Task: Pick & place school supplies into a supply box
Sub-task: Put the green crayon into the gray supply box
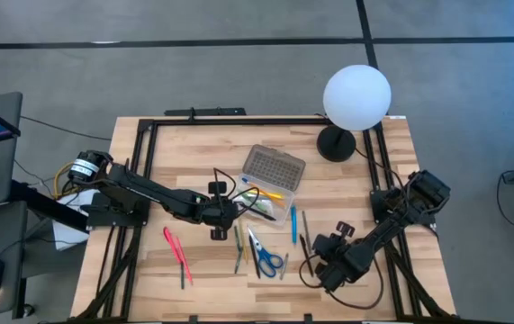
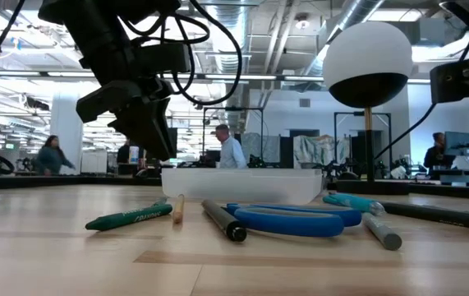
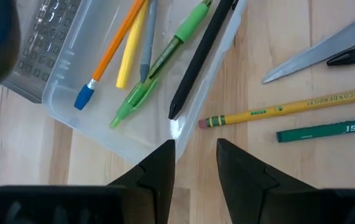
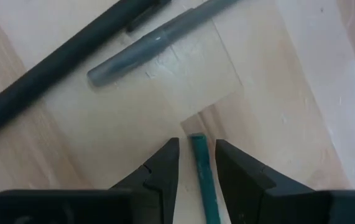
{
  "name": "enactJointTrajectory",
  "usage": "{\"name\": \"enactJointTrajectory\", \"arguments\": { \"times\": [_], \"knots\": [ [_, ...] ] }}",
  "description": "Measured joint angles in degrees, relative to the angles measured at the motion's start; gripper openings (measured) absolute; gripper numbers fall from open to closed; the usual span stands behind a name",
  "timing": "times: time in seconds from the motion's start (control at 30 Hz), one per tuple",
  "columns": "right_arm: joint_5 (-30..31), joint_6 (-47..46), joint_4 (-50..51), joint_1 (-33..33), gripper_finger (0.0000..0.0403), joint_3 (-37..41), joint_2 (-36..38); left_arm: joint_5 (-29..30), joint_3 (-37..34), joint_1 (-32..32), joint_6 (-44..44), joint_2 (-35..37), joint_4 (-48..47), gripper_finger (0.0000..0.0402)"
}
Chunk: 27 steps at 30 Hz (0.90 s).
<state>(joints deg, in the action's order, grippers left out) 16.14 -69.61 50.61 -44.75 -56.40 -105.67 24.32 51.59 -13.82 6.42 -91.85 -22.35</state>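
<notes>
The low view is fronted by the light wooden table [image 2: 316,271]. On it, nearest, lie a green marker [image 2: 127,218], a yellow pencil [image 2: 178,210], a black pen [image 2: 222,220], the blue-handled scissors [image 2: 296,219] and a grey pen [image 2: 379,230]. Just behind them the clear plastic supply box [image 2: 241,185] is seen, standing low on the table. The white globe lamp on a black stand [image 2: 367,62] is placed further back, and people are visible in the room beyond.

From above, the box is found at table centre, its grey dotted lid [image 1: 273,168] folded open on the far side. An orange pencil with blue cap [image 3: 112,51], a yellow pen [image 3: 131,50], a grey pencil [image 3: 147,40], a green pen [image 3: 158,65] and a black pen [image 3: 202,53] are already held inside it. A pink pen [image 1: 177,253] is left on the table's near left part, well apart from the box.

The left gripper [image 3: 194,163] is hung just above the box's near corner, fingers parted, nothing held. The right gripper [image 4: 196,165] is lowered at the near right of the table, fingers parted around the end of a teal pencil [image 4: 203,180]; contact cannot be told.
</notes>
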Motion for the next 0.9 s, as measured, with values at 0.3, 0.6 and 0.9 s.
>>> {"name": "enactJointTrajectory", "arguments": {
  "times": [0.3, 0.6, 0.9],
  "knots": [
    [-3.2, -6.1, 0.3, 0.6, 0.0102, 0.0, 0.0, -1.7, 0.0, 0.0, 1.1, 0.0, 0.0, 0.0113],
    [-8.1, -10.3, 1.5, 1.8, 0.0079, -0.2, 0.4, -3.6, 0.0, 0.0, 3.2, 0.0, 0.0, 0.0113],
    [-16.5, -11.4, 3.5, 1.8, 0.0062, 0.4, 3.1, -3.7, 0.0, 0.0, 3.4, 0.0, 0.0, 0.0113]
  ]
}}
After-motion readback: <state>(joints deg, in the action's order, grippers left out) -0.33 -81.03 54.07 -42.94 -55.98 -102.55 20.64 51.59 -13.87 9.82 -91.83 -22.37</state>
